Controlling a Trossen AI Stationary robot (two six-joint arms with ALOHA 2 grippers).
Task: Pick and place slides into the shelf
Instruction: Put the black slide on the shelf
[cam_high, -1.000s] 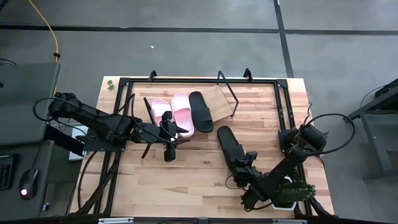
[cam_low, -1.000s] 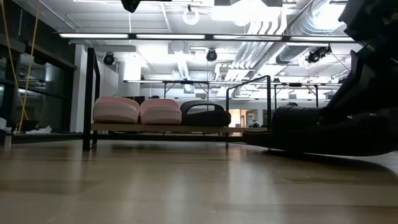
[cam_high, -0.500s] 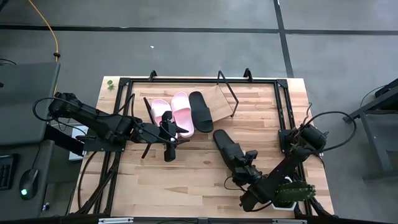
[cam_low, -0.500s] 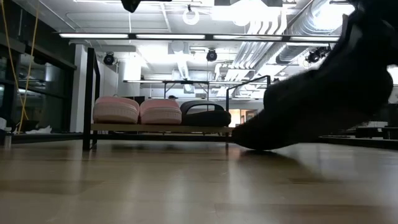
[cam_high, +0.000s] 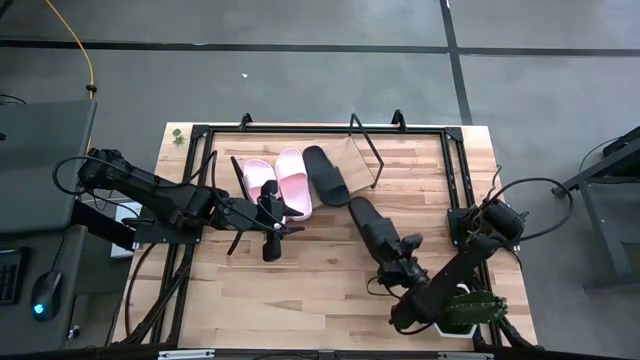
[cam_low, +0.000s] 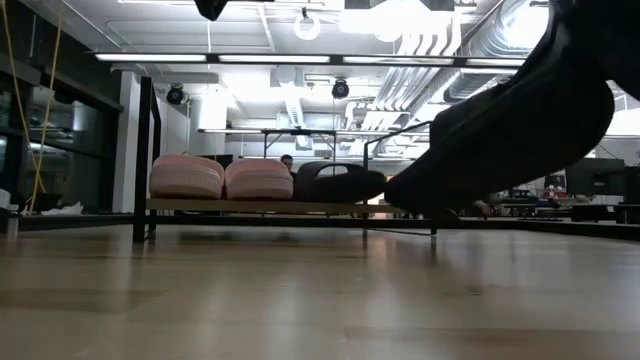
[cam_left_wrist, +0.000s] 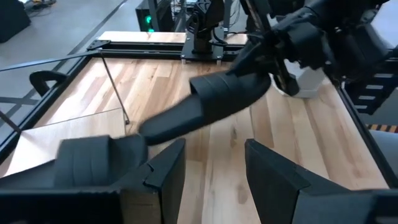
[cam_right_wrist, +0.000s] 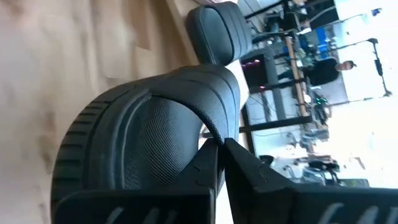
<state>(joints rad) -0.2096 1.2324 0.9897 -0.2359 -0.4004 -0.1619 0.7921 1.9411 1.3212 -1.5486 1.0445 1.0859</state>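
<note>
The right hand (cam_high: 402, 254) is clamped on a black slide (cam_high: 372, 228), holding it off the bench (cam_high: 310, 290) at centre frame, toe near the shelf (cam_high: 352, 152). Two pink slides (cam_high: 277, 180) and another black slide (cam_high: 322, 176) sit on the shelf. The left hand (cam_high: 282, 213) hovers just below the pink pair, fingers apart.

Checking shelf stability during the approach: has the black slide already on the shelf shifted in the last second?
Yes. The black slide on the shelf has slewed: its near end swung toward the wire frame, nudged by the carried slide in the right gripper.
</note>
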